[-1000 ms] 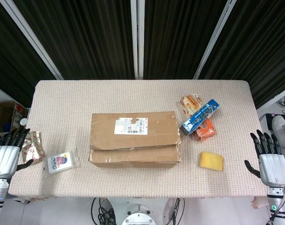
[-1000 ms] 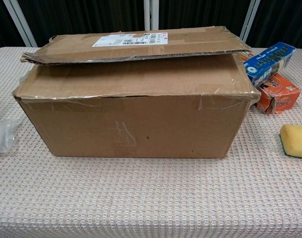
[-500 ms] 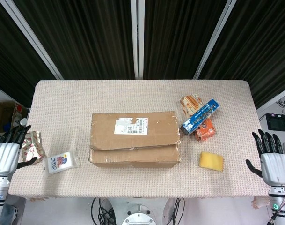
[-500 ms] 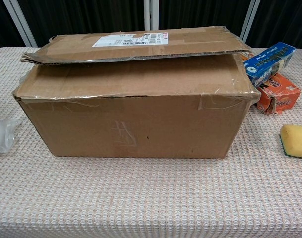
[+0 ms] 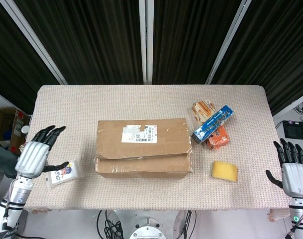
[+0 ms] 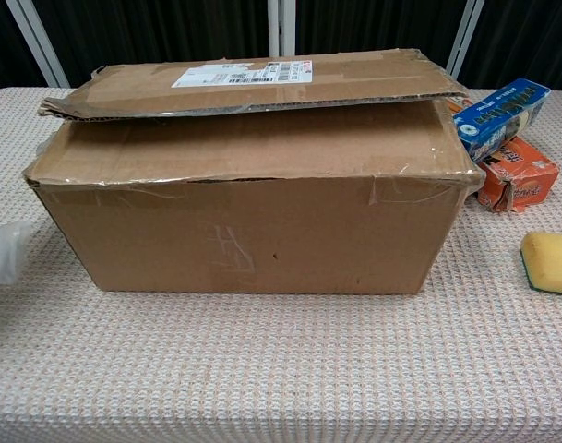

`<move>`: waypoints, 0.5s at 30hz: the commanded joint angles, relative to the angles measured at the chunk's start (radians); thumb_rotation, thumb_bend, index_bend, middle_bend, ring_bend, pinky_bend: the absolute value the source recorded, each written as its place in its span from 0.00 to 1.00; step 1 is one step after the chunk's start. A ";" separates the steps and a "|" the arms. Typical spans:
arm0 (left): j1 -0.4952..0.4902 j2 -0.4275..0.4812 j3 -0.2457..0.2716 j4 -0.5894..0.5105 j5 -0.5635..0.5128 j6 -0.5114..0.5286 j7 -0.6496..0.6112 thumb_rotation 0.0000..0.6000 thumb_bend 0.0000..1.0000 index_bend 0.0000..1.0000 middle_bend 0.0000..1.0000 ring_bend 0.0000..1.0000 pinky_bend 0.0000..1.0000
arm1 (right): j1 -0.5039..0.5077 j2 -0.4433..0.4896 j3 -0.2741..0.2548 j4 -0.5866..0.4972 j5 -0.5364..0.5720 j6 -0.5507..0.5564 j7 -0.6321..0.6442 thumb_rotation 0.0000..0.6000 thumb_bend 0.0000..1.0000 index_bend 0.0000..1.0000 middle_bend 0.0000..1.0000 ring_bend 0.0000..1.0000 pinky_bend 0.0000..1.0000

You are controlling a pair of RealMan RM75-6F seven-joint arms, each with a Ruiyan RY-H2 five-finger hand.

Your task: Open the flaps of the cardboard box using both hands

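Observation:
A brown cardboard box (image 5: 143, 147) (image 6: 248, 175) sits in the middle of the table with both long top flaps folded down. The far flap (image 6: 253, 81), with a white shipping label, lies slightly raised over the near flap. My left hand (image 5: 37, 153) hovers over the table's left edge, fingers spread, holding nothing, well left of the box. My right hand (image 5: 292, 169) is off the table's right front corner, fingers spread and empty. Neither hand shows in the chest view.
A clear packet (image 5: 64, 172) lies just right of the left hand. A yellow sponge (image 5: 225, 171) (image 6: 549, 261) lies right of the box. Behind it a blue pack (image 5: 213, 123) lies on orange snack packs (image 5: 217, 137).
My left hand has moved right and up over the table's left edge, now covering the snack packet there. My right hand has drifted slightly down and outward.

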 commanded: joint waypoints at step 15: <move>-0.285 -0.110 -0.082 -0.089 0.020 -0.268 0.039 0.84 0.00 0.09 0.17 0.11 0.19 | -0.004 0.001 0.005 0.024 0.005 -0.004 0.044 1.00 0.15 0.00 0.00 0.00 0.00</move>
